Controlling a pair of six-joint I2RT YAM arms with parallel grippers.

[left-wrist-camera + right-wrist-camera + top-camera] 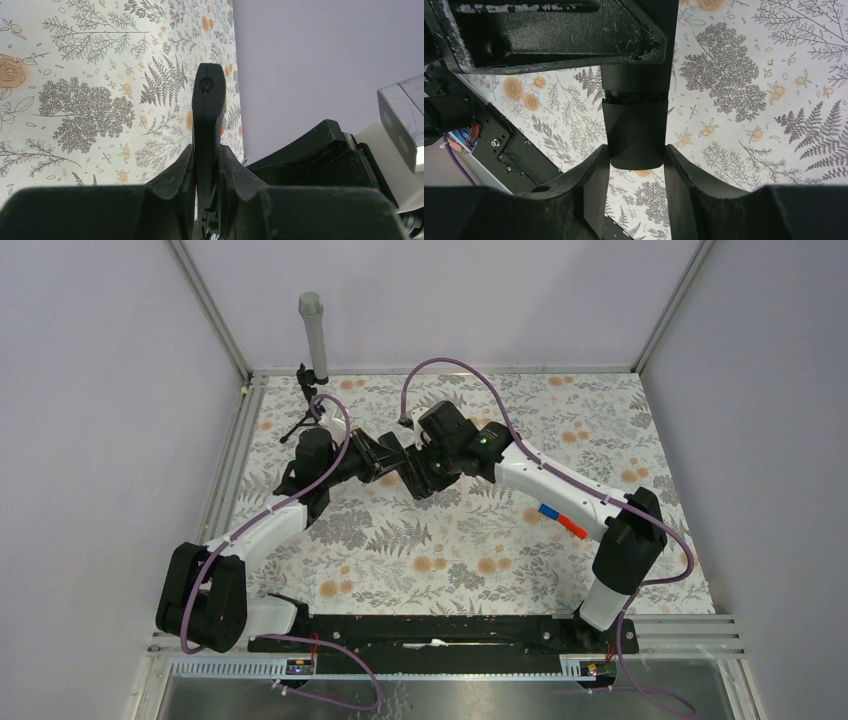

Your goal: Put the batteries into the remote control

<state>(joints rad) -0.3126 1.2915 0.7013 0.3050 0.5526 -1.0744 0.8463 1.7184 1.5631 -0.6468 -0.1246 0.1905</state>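
Note:
The remote control (208, 100) is a slim black bar held edge-on above the floral mat. My left gripper (206, 152) is shut on it, one finger pressed on each flat face. In the right wrist view the remote (634, 125) shows a cross seam near its end. My right gripper (636, 152) is shut on that end section, its fingertips against both sides. In the top view both grippers, left (385, 455) and right (418, 476), meet at the middle back of the mat and partly hide the remote. Batteries are in view.
Red and blue batteries lie on the mat beside the right arm. A small black tripod (303, 412) and a grey upright post (314, 335) stand at the back left. Walls close the back and sides.

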